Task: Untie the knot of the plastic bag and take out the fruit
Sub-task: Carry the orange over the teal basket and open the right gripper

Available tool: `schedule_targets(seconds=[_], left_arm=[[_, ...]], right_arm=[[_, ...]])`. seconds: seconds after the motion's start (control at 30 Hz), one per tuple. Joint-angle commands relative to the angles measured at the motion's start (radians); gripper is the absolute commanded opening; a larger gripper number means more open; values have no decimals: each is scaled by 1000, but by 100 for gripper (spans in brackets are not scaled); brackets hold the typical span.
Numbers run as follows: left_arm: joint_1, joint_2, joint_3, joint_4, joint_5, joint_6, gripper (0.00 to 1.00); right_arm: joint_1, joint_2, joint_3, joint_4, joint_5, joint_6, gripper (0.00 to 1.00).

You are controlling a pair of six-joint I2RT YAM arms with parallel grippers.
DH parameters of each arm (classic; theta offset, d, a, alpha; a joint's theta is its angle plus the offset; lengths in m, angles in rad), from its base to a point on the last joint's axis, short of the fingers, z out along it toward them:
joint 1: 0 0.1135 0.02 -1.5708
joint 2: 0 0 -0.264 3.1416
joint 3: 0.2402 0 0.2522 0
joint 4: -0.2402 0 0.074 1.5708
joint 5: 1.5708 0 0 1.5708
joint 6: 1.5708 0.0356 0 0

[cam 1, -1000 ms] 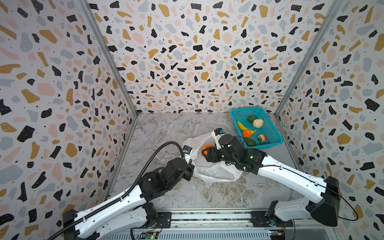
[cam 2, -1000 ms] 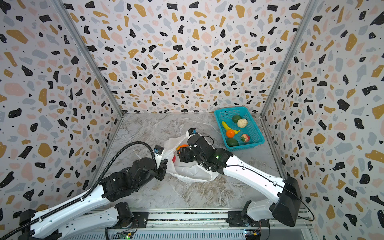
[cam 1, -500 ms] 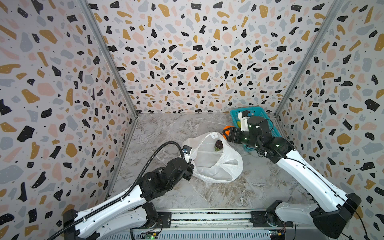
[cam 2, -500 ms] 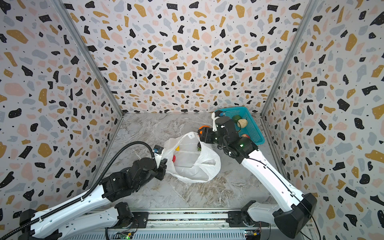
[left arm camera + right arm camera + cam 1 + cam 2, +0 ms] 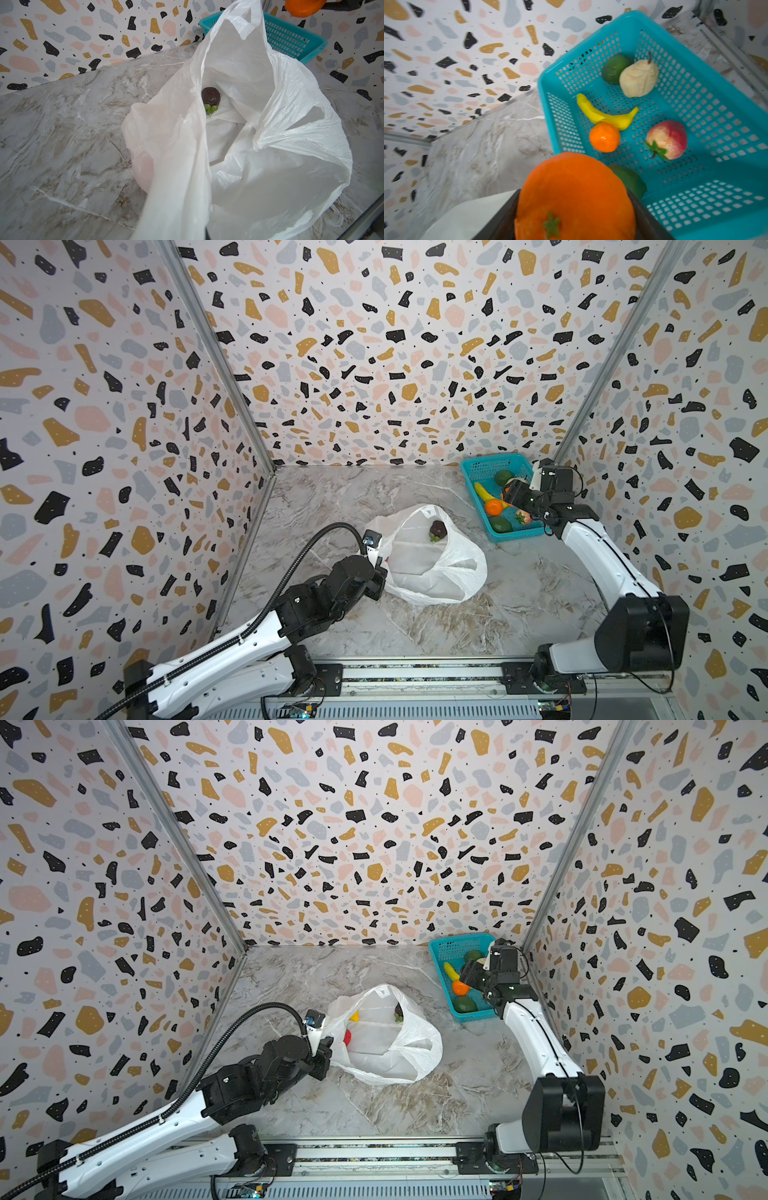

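Orange toy fruit (image 5: 575, 193) held between jaws of right gripper (image 5: 510, 497) over teal plastic basket (image 5: 478, 466) at far right corner of marble table (image 5: 332, 497); left gripper (image 5: 379, 572) clamped tight on translucent white plastic bag (image 5: 436, 572)

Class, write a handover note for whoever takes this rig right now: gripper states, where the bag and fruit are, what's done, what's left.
Left gripper: shut on the plastic bag at its edge, holding it open.
Right gripper: shut on an orange, over the teal basket.
Done: bag untied; several fruits in the basket.
Left: drop the orange; fetch the dark fruit, red piece and yellow piece.
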Motion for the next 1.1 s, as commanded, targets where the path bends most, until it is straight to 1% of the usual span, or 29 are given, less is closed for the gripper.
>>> schedule_targets(seconds=[0.0, 0.13, 0.2, 0.27, 0.4, 0.53, 0.77, 0.93, 1.07], left_arm=[[-4, -14, 30, 19, -17, -3, 0], [-4, -20, 25, 16, -23, -3, 0], [-4, -24, 25, 14, -27, -3, 0], [-4, -23, 28, 12, -37, -2, 0], [-5, -24, 35, 1, -48, -1, 0], [-4, -24, 38, -4, -56, 0, 0], [-4, -9, 48, 1, -57, 9, 0], [-5, -5, 48, 1, -62, 13, 0], [-4, -6, 47, 5, -65, 12, 0]], right_arm=[[-44, 87, 22, 98, 28, -48, 53], [-86, 225, 67, 127, 41, -67, 53], [-94, 272, 89, 126, 47, -77, 55], [-95, 299, 101, 129, 65, -85, 60], [-95, 340, 139, 93, 93, -100, 76], [-95, 344, 151, 82, 104, -102, 81], [-95, 349, 176, 59, 113, -118, 85], [-89, 309, 181, 42, 84, -124, 86], [-76, 252, 173, 9, 30, -132, 86]])
